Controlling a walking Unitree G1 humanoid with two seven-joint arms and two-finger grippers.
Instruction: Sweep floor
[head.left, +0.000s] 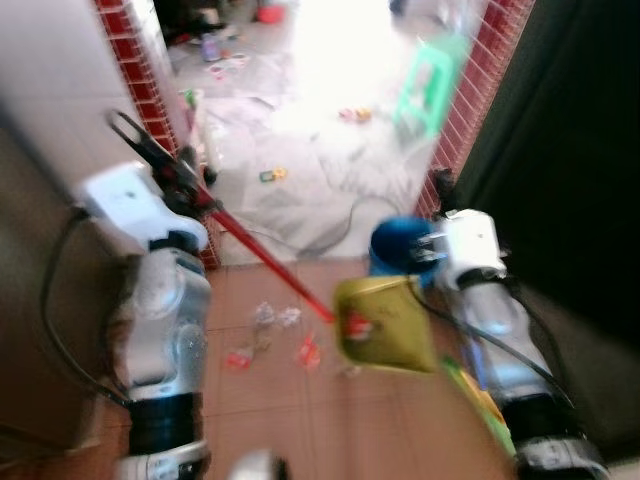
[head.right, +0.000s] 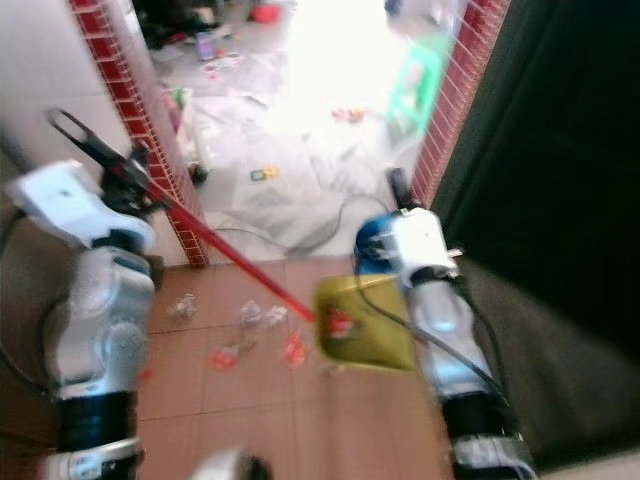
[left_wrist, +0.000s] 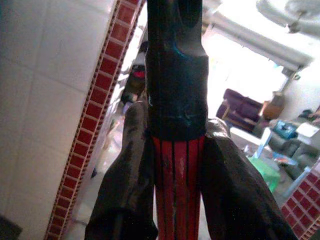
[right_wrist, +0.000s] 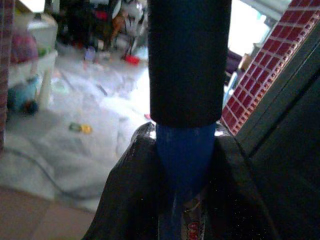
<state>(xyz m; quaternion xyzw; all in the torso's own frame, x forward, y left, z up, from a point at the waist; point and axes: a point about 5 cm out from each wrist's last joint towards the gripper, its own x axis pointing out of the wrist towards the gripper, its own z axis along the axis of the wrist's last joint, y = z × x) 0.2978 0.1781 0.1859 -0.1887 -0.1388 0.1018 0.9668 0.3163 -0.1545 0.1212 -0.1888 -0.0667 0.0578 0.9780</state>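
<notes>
The floor (head.left: 300, 400) was of brown tiles near the robot and of pale, littered tiles beyond a doorway framed by red brick edges (head.left: 470, 110). The head views were blurred, so small details were hard to tell.

The left gripper (left_wrist: 175, 165) had its fingers clamped on the red dustpan handle (head.left: 265, 258), just below the black grip, and the handle ran down toward the middle of the floor. The right gripper (right_wrist: 185, 165) had its fingers closed on a blue handle (right_wrist: 186, 160), which I judged to be the handle of the broom. The dustpan hung close to the low end of the broom.

Small scraps of rubbish (head.left: 270, 335) lay on the brown tiles, left of the dustpan.

The risk, in my opinion, was that a fast stroke would scatter the light scraps past the dustpan. Also a cable (head.left: 340, 225) lay across the doorway and a blue bucket (head.left: 398, 248) stood close behind the dustpan; either could catch the broom. A green stool (head.left: 432, 82) stood well apart, beyond the doorway.
</notes>
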